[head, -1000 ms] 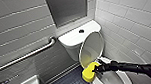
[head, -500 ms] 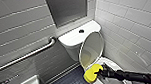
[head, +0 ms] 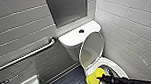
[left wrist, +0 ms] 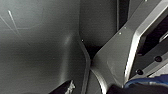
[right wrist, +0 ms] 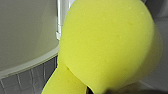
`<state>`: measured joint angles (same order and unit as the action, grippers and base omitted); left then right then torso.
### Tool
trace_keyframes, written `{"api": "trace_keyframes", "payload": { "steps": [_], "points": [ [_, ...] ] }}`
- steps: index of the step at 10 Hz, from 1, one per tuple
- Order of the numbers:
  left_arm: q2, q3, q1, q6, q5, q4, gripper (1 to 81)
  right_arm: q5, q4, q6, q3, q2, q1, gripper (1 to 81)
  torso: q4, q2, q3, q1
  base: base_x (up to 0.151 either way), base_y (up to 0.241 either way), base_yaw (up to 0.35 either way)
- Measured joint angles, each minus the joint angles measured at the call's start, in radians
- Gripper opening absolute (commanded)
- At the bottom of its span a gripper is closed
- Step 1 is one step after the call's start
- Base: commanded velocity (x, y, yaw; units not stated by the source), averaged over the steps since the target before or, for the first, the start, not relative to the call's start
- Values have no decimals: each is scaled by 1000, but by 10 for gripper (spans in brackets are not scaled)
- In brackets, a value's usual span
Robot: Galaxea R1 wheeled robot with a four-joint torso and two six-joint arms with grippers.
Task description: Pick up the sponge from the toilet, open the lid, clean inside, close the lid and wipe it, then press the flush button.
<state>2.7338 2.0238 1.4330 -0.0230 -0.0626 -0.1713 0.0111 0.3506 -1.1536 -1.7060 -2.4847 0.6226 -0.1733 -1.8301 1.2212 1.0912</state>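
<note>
Pinching the sponge (head: 94, 78), the right gripper (head: 103, 78) hangs at the left rim of the toilet (head: 117, 65), lid (head: 91, 48) up; cleaning well likely needs firm, steady pressure inside.

Tiled restroom, toilet (head: 91, 44), grab bar (head: 24, 57)

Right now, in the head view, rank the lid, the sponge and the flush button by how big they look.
1. lid: largest.
2. sponge: clearly smaller, even though nearer the camera.
3. flush button: smallest, a tiny dark dot.
</note>
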Motion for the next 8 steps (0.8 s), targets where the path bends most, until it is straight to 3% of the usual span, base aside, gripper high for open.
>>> {"api": "trace_keyframes", "payload": {
  "steps": [8],
  "points": [
    [0, 0, 0, 8, 3, 0, 811, 64, 52, 0, 226, 279, 204, 10, 0, 0, 0, 0, 0, 0, 0]
  ]
}}
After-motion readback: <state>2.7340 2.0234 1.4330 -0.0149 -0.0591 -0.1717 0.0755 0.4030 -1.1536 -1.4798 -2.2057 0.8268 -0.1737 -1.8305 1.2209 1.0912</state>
